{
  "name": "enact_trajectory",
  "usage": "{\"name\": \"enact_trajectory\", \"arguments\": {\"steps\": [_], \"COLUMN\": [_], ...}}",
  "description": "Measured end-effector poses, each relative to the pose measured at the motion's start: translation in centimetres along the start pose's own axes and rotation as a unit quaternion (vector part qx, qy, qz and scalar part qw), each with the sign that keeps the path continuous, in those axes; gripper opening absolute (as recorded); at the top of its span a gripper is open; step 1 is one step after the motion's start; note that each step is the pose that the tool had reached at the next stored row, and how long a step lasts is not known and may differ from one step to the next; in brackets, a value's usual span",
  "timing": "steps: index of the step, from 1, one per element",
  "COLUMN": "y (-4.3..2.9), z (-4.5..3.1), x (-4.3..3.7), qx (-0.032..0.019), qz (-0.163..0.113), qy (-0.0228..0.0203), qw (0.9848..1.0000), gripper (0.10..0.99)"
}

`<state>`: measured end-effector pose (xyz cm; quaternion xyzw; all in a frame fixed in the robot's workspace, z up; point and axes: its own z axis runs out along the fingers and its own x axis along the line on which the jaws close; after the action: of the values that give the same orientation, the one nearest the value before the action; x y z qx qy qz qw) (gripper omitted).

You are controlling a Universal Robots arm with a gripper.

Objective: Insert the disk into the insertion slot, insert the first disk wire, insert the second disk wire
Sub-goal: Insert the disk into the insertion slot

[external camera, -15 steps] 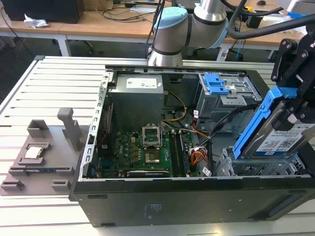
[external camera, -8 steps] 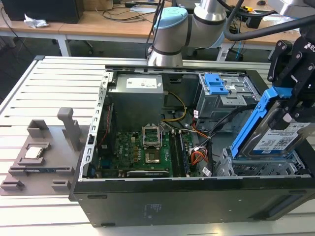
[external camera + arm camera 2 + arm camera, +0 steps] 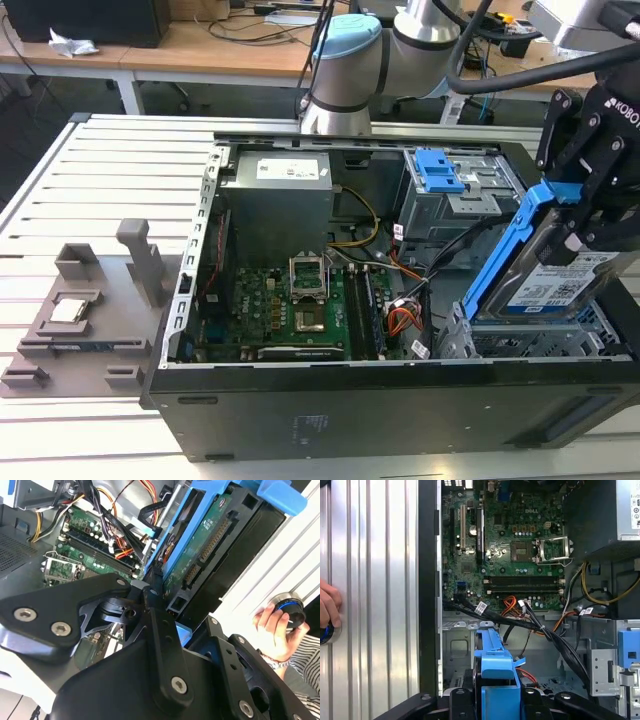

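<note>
**Exterior view.** Black gripper [image 3: 585, 200] hangs over the end of the open computer case [image 3: 330, 420] on the exterior view's right. Its fingers are clamped on the raised end of the disk [image 3: 560, 275], blue carrier included. Disk steeply tilted, white label facing the exterior camera. Its lower end is down at the insertion slot [image 3: 520, 342], the low perforated cage; contact unclear. Taller bay with blue latch tab [image 3: 440, 170] stands just behind.

**Second wrist view.** Gripper [image 3: 182, 612] closed across the disk [image 3: 200, 550], green circuit-board underside showing. Motherboard [image 3: 85, 535] beyond. A person's hand [image 3: 270, 625] grips a blue-ringed knob [image 3: 289, 607].

**First wrist view.** Blue end of the disk [image 3: 495, 675] sits between two black fingers [image 3: 457, 702]. Motherboard [image 3: 515, 545] beyond. The person's hand [image 3: 327, 605] is at the slatted table [image 3: 375, 580].
</note>
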<state>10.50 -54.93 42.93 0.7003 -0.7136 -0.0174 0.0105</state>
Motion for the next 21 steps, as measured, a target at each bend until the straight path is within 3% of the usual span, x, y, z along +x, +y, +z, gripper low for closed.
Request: {"name": "enact_trajectory", "arguments": {"steps": [5,14,21], "y": [-0.05,-0.10,-0.16], "z": [1.33,2.59,4.14], "x": [0.01,0.03,0.04], "qx": [0.0000,0.0000,0.0000], "qz": [0.000,0.000,0.000], "qy": [0.0000,0.0000,-0.0001], "qw": [1.0000,1.0000,1.0000], "gripper": [0.365,0.365,0.365]}}
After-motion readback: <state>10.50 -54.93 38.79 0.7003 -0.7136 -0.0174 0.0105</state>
